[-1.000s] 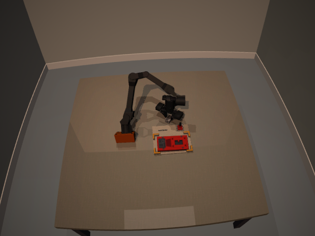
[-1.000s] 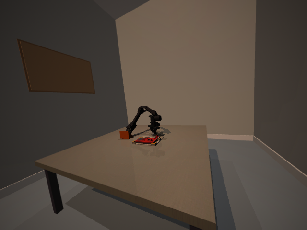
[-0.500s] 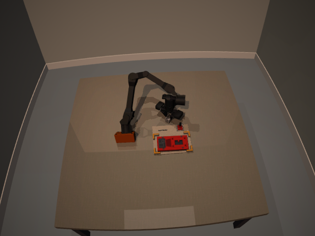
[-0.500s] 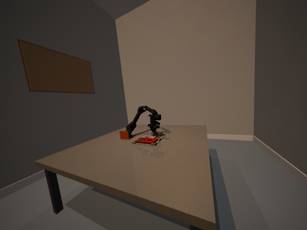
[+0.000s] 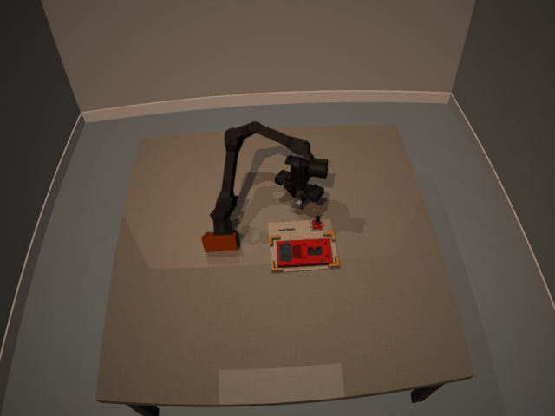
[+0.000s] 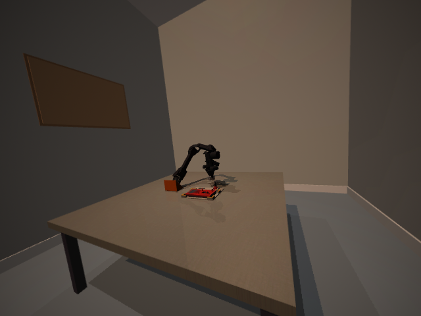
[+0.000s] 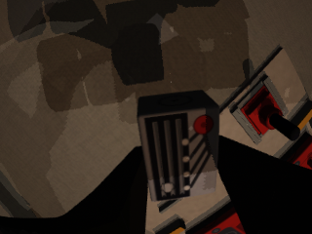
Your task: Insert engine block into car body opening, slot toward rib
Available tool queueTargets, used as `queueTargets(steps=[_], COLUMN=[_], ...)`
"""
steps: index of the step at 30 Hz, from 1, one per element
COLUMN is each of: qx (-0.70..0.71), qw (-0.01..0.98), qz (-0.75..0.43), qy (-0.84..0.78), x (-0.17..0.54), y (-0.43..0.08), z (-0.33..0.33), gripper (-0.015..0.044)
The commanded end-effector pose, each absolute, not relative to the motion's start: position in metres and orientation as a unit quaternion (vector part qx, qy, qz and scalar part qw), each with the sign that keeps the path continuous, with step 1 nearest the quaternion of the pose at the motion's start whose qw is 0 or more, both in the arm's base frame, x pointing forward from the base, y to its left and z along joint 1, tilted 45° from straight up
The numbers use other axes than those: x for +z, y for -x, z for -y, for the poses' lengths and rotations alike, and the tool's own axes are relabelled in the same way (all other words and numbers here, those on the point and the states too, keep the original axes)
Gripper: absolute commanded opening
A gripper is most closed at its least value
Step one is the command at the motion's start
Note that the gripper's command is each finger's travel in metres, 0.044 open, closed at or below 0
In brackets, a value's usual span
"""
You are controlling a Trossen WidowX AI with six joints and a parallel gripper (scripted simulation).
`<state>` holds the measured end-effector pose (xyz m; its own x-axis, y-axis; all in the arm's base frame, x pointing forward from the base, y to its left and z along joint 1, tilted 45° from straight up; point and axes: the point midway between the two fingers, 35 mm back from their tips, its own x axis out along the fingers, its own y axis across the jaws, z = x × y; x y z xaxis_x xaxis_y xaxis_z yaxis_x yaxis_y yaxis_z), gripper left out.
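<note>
My gripper (image 5: 298, 197) (image 6: 210, 176) (image 7: 178, 148) is shut on the engine block (image 5: 297, 201) (image 7: 163, 161), a small grey block with dark slots and a red round cap on its face. The block is held above the table, behind the tan board in the top view. The red car body (image 5: 319, 262) (image 6: 203, 195) lies flat on the board, with a dark rectangular opening (image 5: 314, 250) in its right half. A corner of the car body shows at the bottom of the wrist view. The rib cannot be made out.
A red socket piece with an upright black knob (image 5: 317, 224) (image 7: 265, 114) stands on the tan board (image 5: 301, 224) (image 7: 288, 68), close to the right of the gripper. Orange corner brackets (image 5: 335, 263) surround the car body. An orange block (image 5: 219, 243) (image 6: 170, 185) stands at the arm's base.
</note>
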<state>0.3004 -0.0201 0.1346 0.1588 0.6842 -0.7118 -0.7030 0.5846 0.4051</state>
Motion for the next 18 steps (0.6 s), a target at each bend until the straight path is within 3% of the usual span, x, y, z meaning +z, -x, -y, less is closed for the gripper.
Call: queueTargets(steps=[1,18], qx=[0.451,0.434], qw=[0.764,0.771], qz=[-0.462,-0.466], qy=[0.012,-0.002], x=[0.144,0.181], y=[-0.3,-0.286], z=[0.03,0.062], gripper=[0.0,0.0])
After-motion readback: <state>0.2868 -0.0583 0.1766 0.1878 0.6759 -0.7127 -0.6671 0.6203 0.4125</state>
